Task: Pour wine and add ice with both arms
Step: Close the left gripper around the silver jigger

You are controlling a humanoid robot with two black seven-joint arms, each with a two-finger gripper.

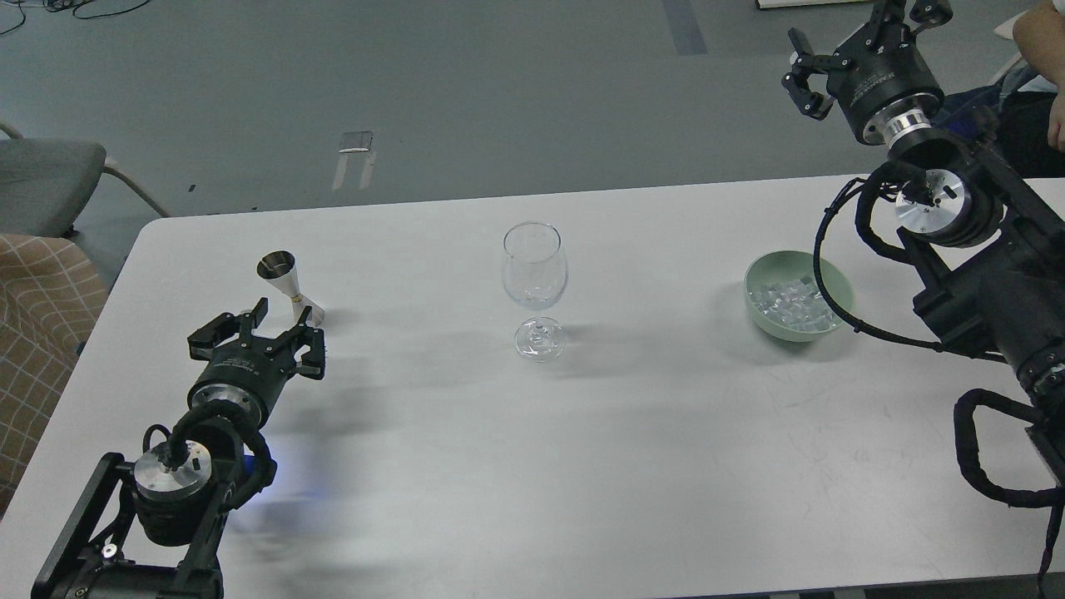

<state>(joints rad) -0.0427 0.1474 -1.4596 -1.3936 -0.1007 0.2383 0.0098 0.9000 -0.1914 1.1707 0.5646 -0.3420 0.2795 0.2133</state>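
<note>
A clear stemmed glass (535,287) stands upright mid-table and looks empty. A small steel jigger (289,287) stands at the left; any wine inside it cannot be seen. A pale green bowl (840,293) at the right holds a heap of clear ice cubes (789,301). My left gripper (260,326) is open and empty, low over the table, its fingers just in front of the jigger's base. My right gripper (857,37) is open and empty, raised high beyond the table's far right edge, well away from the bowl.
The white table (632,466) reaches across the view. A grey chair (46,183) and a checked cushion (37,333) sit off its left edge. A person's arm (1040,33) shows at the top right, behind my right arm.
</note>
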